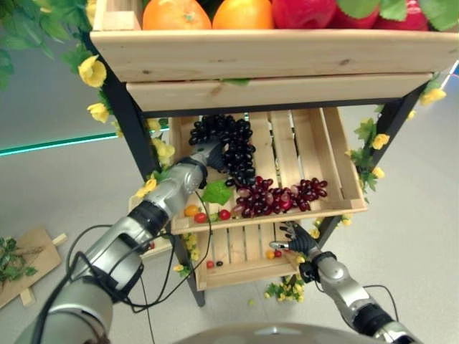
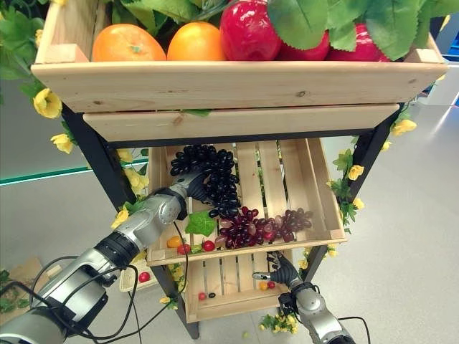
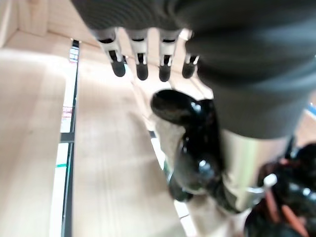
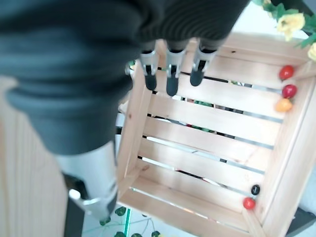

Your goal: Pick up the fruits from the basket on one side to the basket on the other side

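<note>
Grey floor [image 1: 57, 179] under a black-framed stand of pale wooden crates. Farthest from me, my right hand [image 1: 297, 240] hovers over the lowest slatted wooden crate [image 4: 207, 163], fingers [image 4: 171, 81] straight and relaxed, holding nothing. That crate holds a few small red, orange and black round fruits [image 4: 287, 91] by its walls. Nearer, the middle wooden crate [image 1: 337, 165] carries a dark red grape bunch [image 1: 276, 197], a black grape bunch [image 1: 233, 147], a green leaf [image 1: 216, 192] and small tomatoes [image 1: 208, 213] at its front edge. My left hand [image 1: 206, 154] sits against the black bunch; fingers [image 3: 140, 61] extended, thumb touching black grapes, grip not closed. Nearest me, the top wooden crate [image 2: 237, 82] has two oranges [image 2: 161, 43] and red apples [image 2: 251, 29].
</note>
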### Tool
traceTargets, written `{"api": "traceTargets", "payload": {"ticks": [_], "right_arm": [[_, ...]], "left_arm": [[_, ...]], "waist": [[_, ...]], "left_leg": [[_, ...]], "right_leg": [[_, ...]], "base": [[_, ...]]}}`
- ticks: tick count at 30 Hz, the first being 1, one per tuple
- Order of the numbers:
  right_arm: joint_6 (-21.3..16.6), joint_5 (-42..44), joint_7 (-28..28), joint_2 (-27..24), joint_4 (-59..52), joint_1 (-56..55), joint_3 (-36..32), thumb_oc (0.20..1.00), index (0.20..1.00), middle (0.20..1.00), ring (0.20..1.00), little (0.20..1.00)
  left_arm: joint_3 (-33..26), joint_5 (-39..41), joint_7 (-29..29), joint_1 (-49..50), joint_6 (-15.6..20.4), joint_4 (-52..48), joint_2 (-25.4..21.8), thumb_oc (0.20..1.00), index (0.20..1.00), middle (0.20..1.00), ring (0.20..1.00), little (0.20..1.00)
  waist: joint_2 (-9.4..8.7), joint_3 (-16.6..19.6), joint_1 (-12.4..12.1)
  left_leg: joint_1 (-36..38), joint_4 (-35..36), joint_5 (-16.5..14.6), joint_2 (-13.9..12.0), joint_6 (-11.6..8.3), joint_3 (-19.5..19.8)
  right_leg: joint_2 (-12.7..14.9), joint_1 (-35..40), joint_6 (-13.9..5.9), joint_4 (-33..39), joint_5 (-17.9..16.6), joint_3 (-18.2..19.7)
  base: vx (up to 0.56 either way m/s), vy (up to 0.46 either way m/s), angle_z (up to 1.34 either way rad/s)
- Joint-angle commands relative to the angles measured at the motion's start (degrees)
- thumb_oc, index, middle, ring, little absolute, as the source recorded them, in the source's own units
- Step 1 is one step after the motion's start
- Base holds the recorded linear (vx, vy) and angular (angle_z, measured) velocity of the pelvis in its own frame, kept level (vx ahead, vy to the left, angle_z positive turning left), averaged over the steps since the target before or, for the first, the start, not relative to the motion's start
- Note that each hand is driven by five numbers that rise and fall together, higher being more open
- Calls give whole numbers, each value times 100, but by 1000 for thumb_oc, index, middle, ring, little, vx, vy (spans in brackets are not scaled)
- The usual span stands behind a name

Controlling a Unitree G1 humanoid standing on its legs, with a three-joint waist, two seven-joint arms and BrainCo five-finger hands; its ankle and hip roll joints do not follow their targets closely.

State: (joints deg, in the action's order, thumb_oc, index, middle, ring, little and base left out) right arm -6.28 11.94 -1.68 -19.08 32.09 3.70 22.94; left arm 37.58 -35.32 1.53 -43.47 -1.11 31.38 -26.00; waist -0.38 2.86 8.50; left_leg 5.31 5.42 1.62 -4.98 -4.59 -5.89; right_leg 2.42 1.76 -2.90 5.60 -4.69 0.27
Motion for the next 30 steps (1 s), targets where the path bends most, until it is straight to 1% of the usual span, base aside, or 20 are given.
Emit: {"api": "traceTargets", "payload": {"ticks": [1, 3, 6, 8, 9, 10, 11, 12, 13, 15, 18, 19, 20, 26, 27, 30], "right_arm": [[-309, -76, -35, 50, -205, 212, -295, 1000, 1000, 1000, 1000, 1000], [-309, -81, -39, 49, -183, 207, -302, 1000, 1000, 1000, 1000, 1000], [-300, -85, -94, 60, -166, 145, -311, 1000, 1000, 1000, 1000, 1000], [-302, -75, -102, 69, -149, 141, -318, 1000, 1000, 1000, 1000, 1000], [-307, -75, -101, 69, -149, 134, -321, 1000, 1000, 1000, 1000, 1000], [-308, -71, -100, 72, -142, 125, -329, 1000, 1000, 1000, 1000, 1000], [-309, -65, -100, 80, -132, 114, -341, 1000, 1000, 1000, 1000, 1000], [-308, -65, -101, 79, -130, 111, -338, 1000, 1000, 1000, 1000, 1000], [-302, -68, -111, 78, -123, 95, -365, 1000, 1000, 1000, 1000, 1000], [-308, -51, -112, 104, -107, 67, -402, 1000, 1000, 1000, 1000, 1000], [-318, -32, -98, 118, -72, 64, -419, 1000, 1000, 1000, 1000, 1000], [-321, -45, -82, 115, -66, 68, -430, 1000, 1000, 1000, 1000, 1000], [-320, -45, -73, 112, -60, 61, -450, 1000, 1000, 1000, 1000, 1000], [-319, -53, -39, 113, -61, 57, -500, 1000, 1000, 1000, 1000, 1000], [-319, -44, -55, 95, -70, 72, -510, 1000, 1000, 1000, 1000, 1000], [-303, -40, -57, 84, -105, 47, -561, 1000, 1000, 1000, 1000, 1000]], "left_arm": [[214, -443, -178, -1194, 150, 805, -475, 1000, 1000, 1000, 1000, 1000], [259, -418, -251, -1196, 196, 796, -499, 1000, 1000, 1000, 1000, 1000], [389, -355, -530, -1231, 275, 677, -669, 1000, 1000, 1000, 1000, 1000], [378, -294, -521, -1203, 267, 656, -702, 1000, 1000, 1000, 1000, 1000], [337, -236, -502, -1183, 272, 637, -711, 1000, 1000, 1000, 1000, 1000], [302, -160, -483, -1151, 281, 623, -710, 1000, 1000, 1000, 1000, 1000], [236, -55, -458, -1094, 309, 599, -730, 1000, 1000, 1000, 1000, 1000], [235, -53, -460, -1088, 309, 597, -731, 1000, 1000, 1000, 1000, 1000], [222, 30, -529, -1028, 358, 531, -794, 1000, 1000, 1000, 1000, 1000], [83, 218, -498, -934, 353, 462, -877, 1000, 1000, 1000, 1000, 1000], [43, 213, -416, -847, 380, 346, -900, 1000, 1000, 1000, 1000, 1000], [39, 199, -420, -821, 398, 289, -912, 1000, 1000, 1000, 1000, 1000], [32, 190, -437, -793, 410, 217, -921, 1000, 1000, 1000, 1000, 1000], [149, -208, -502, -729, 496, -269, -1068, 1000, 1000, 1000, 1000, 1000], [193, -261, -557, -707, 553, -463, -1134, 1000, 1000, 1000, 1000, 1000], [86, -224, -624, -610, 629, -994, -1359, 1000, 1000, 1000, 1000, 1000]], "waist": [[-219, -197, -94], [-210, -185, -95], [-207, -188, -113], [-214, -196, -126], [-227, -213, -132], [-220, -207, -139], [-233, -219, -145], [-222, -207, -141], [-231, -224, -152], [-227, -220, -171], [-231, -231, -181], [-246, -241, -188], [-240, -232, -191], [-262, -255, -221], [-261, -262, -229], [-260, -270, -262]], "left_leg": [[256, -179, -490, 203, 261, 237], [285, -163, -540, 197, 263, 244], [284, -166, -544, 200, 270, 269], [281, -173, -544, 197, 269, 278], [243, -193, -494, 203, 268, 280], [270, -180, -540, 196, 269, 289], [234, -201, -490, 206, 270, 293], [266, -185, -538, 199, 270, 298], [229, -199, -488, 207, 271, 307], [268, -181, -536, 203, 273, 326], [271, -182, -536, 210, 276, 348], [225, -197, -483, 220, 277, 350], [254, -183, -534, 213, 278, 361], [203, -209, -496, 223, 280, 384], [204, -211, -500, 218, 281, 387], [196, -207, -499, 221, 282, 406]], "right_leg": [[206, 349, -488, -253, 586, -257], [203, 381, -497, -237, 626, -269], [212, 394, -501, -235, 627, -290], [216, 400, -503, -233, 628, -303], [223, 369, -496, -248, 588, -306], [218, 404, -501, -234, 629, -314], [224, 378, -495, -242, 586, -319], [217, 410, -502, -228, 627, -323], [225, 388, -492, -238, 591, -343], [220, 439, -501, -220, 631, -363], [216, 438, -500, -227, 639, -382], [224, 399, -494, -238, 595, -384], [219, 429, -501, -223, 636, -394], [243, 404, -493, -239, 603, -431], [244, 406, -490, -241, 608, -436], [250, 410, -487, -230, 604, -449]], "base": [[0, 0, 0], [17, 3, 1], [9, 3, 4], [-23, -3, 4], [0, 0, 0], [-42, -10, 2], [31, -1, 3], [-35, -2, 5], [40, 8, 8], [23, 4, 8], [-12, 4, 5], [0, 0, 0], [0, 0, 0], [-11, 0, 2], [0, 0, 0], [0, 0, 0]]}}
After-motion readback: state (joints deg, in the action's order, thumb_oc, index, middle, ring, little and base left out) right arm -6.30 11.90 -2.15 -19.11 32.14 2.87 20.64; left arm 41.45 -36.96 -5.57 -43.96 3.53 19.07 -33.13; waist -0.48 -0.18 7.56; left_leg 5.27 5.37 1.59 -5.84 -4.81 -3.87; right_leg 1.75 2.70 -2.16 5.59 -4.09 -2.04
